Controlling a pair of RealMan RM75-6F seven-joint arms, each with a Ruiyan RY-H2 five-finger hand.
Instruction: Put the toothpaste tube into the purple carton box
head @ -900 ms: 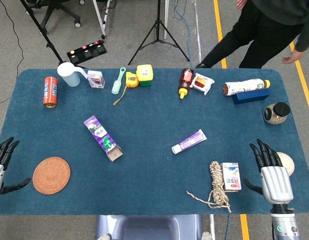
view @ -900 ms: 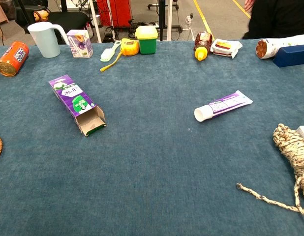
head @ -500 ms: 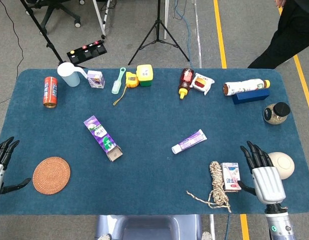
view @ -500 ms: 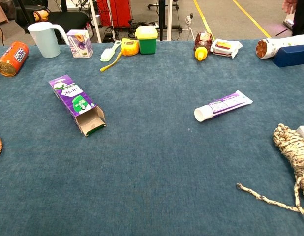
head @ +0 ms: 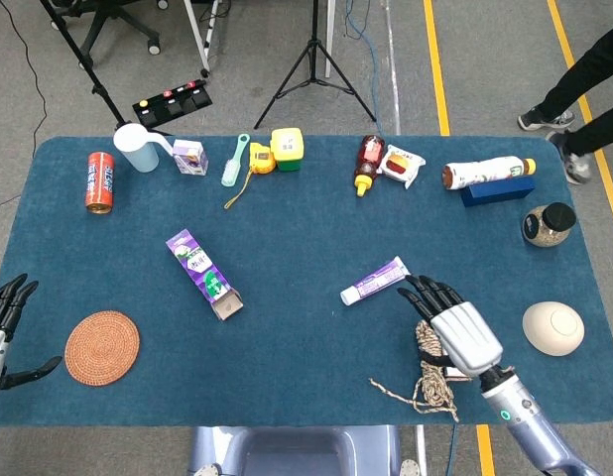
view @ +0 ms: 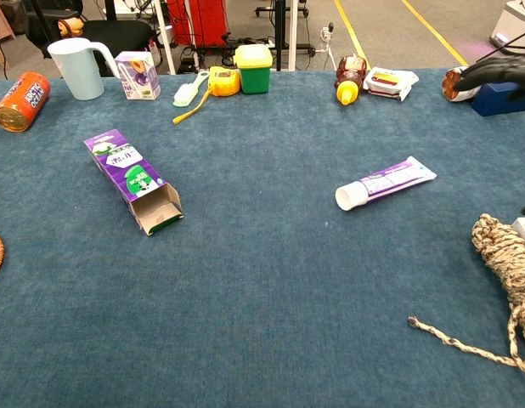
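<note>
The white and purple toothpaste tube (head: pixel 374 281) lies right of the table's middle, cap toward the near left; the chest view shows the tube (view: pixel 384 183) too. The purple carton box (head: pixel 203 273) lies flat left of centre, its open end facing the near right edge, and the box (view: pixel 133 179) shows its open flap in the chest view. My right hand (head: pixel 453 325) hovers over the rope with fingers spread, holding nothing, its fingertips just right of the tube's tail. My left hand (head: pixel 1 317) stays at the near left table edge, fingers apart and empty.
A coiled rope (head: pixel 431 372) lies under and beside my right hand. A woven coaster (head: pixel 101 347) sits near left, a cream round object (head: pixel 552 327) near right. Along the far edge: orange can (head: pixel 99 181), white jug (head: pixel 138 147), green container (head: pixel 287 149), sauce bottle (head: pixel 367 164), jar (head: pixel 549 223).
My right hand has moved left and forward from the near right edge, now over the rope and small box, close to the tube. The person at the far right has walked away.
</note>
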